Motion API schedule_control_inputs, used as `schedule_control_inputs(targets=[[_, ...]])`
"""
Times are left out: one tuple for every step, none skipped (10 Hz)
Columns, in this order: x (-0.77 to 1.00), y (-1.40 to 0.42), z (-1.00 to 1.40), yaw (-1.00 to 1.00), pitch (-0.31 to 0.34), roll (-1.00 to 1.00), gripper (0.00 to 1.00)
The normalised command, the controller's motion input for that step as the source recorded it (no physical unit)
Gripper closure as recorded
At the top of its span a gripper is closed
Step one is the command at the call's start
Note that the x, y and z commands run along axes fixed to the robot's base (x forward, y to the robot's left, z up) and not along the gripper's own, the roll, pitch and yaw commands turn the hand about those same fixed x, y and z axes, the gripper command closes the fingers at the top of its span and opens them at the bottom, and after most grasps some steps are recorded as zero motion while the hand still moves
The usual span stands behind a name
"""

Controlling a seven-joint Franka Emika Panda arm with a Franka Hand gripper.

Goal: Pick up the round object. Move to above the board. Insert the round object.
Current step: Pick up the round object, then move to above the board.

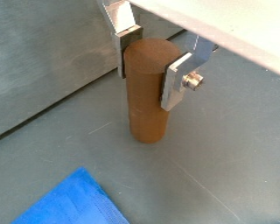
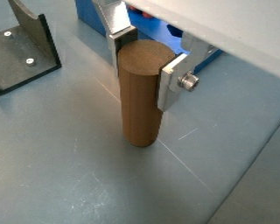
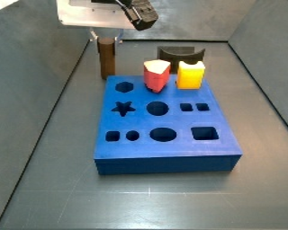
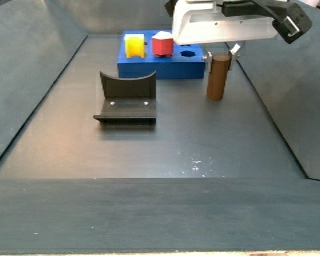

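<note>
The round object (image 1: pixel 146 96), a tall brown cylinder peg, stands upright on the grey floor; it also shows in a wrist view (image 2: pixel 136 105). My gripper (image 1: pixel 152 66) is shut on its top end, one silver finger on each side, as a wrist view (image 2: pixel 146 63) also shows. In a side view the peg (image 3: pixel 107 58) stands just beyond the far left corner of the blue board (image 3: pixel 171 157), under the gripper (image 3: pixel 105 38). In a side view the peg (image 4: pixel 218 78) stands to the right of the board (image 4: pixel 143 68). The peg's base is still on the floor.
A red-pink pointed block (image 3: pixel 157 75) and a yellow block (image 3: pixel 190 75) stand at the board's far end. The dark fixture (image 4: pixel 125 98) stands on the floor near the board, also in a wrist view (image 2: pixel 20 52). Sloped grey walls surround the floor.
</note>
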Motion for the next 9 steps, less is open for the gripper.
schedule_control_inputs(targets=[[0.00,0.00,0.00,0.00,0.000,0.00,1.00],[0.00,0.00,0.00,0.00,0.000,0.00,1.00],[0.00,0.00,0.00,0.00,0.000,0.00,1.00],[0.00,0.00,0.00,0.00,0.000,0.00,1.00],[0.00,0.00,0.00,0.00,0.000,0.00,1.00],[0.11,-0.24,1.00,0.10,0.588,-0.17,1.00],[0.11,-0.24,1.00,0.07,0.591,-0.17,1.00],[0.10,-0.22,1.00,0.04,0.539,-0.15,1.00],[0.10,-0.21,1.00,0.03,0.418,-0.14,1.00]])
